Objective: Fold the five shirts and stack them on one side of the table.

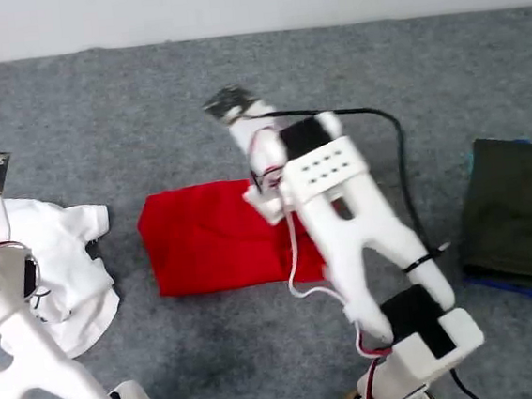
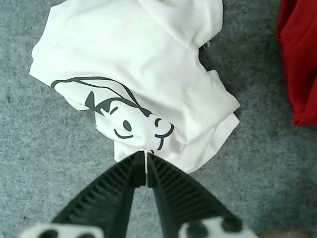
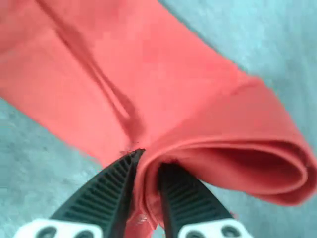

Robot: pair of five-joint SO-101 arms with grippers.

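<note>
A red shirt point(image 1: 208, 235) lies partly folded in the middle of the grey table. My right gripper point(image 3: 147, 166) is shut on a folded edge of the red shirt point(image 3: 163, 99), holding a curled layer of cloth up over the rest. The right arm point(image 1: 343, 220) covers the shirt's right end in the high view. A crumpled white shirt point(image 1: 59, 257) with a black line drawing lies at the left. My left gripper point(image 2: 146, 166) hangs shut over the near edge of the white shirt point(image 2: 143, 79); whether it pinches cloth is unclear.
A stack of folded dark shirts point(image 1: 522, 217), dark green on top with blue beneath, sits at the table's right edge. Grey carpet-like table surface point(image 1: 144, 107) stretches bare behind the shirts. The left arm's white body point(image 1: 27, 364) stands at the front left.
</note>
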